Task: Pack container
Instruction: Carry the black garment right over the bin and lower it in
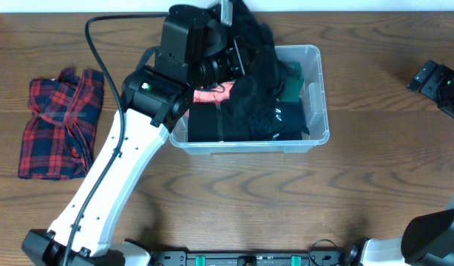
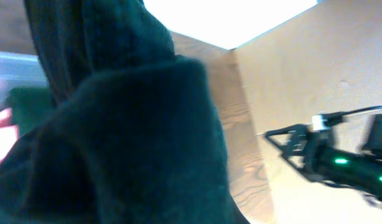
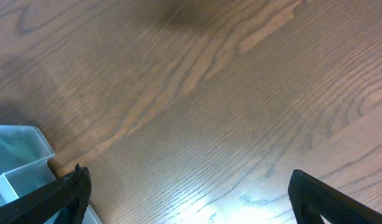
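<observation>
Over the container [image 1: 321, 103], middle of the desk [image 1: 375, 207], left hand [image 1: 228, 53] clenched on a black garment [image 1: 260, 70] draped into it; right hand [image 3: 191, 196] spread wide, idle above bare wood. Container likely light, stiff, slick clear plastic, best taken by the rolled rim. Garment soft, floppy. Plaid shirt [image 1: 61, 125] lies well left

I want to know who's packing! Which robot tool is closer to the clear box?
Left. The left tool is over the container, shut on a black garment hanging into it. The right tool is open, off to its right above the table.
</observation>
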Available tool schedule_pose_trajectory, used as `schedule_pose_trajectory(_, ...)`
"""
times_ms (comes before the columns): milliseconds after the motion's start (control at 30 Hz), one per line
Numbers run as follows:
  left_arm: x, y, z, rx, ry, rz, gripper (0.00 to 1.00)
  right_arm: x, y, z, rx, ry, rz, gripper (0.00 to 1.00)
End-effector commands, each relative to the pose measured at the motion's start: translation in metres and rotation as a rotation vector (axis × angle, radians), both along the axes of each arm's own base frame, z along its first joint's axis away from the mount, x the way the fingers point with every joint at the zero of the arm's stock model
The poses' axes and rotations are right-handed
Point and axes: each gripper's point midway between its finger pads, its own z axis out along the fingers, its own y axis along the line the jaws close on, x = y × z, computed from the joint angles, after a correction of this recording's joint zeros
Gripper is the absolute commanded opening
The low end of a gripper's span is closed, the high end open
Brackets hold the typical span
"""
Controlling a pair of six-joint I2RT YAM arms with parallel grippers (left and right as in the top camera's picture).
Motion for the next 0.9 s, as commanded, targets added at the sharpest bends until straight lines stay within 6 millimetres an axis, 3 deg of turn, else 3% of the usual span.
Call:
schedule_pose_trajectory(0,-0.015,-0.011,0.076,-0.108,-0.156,-0.036,0.06,-0.001,-0.002,-0.002,0.004,0.004,-0.016,0.99)
schedule_pose_trajectory(100,-0.021,-0.019,0.081,-0.127,-0.155,-0.052,0.06,-0.001,-0.002,-0.002,0.004,0.004,-0.016,0.99)
schedule_pose_trajectory(200,-0.019,-0.028,0.070,-0.116,-0.125,-0.067,0.06,-0.001,-0.002,-0.002,0.005,0.004,-0.017,0.99)
schedule_pose_trajectory(500,-0.002,-0.051,-0.009,-0.034,0.088,-0.101,0.06,-0.001,-0.002,-0.002,0.004,0.004,-0.016,0.99)
schedule_pose_trajectory(600,0.004,-0.057,-0.027,-0.025,0.132,-0.106,0.06,-0.001,-0.002,-0.002,0.005,0.004,-0.017,0.99)
schedule_pose_trajectory(733,0.009,-0.062,-0.037,-0.030,0.161,-0.107,0.06,-0.001,-0.002,-0.002,0.004,0.004,-0.016,0.99)
schedule_pose_trajectory(867,0.011,-0.067,-0.026,-0.067,0.130,-0.122,0.06,-0.001,-0.002,-0.002,0.005,0.004,-0.017,0.99)
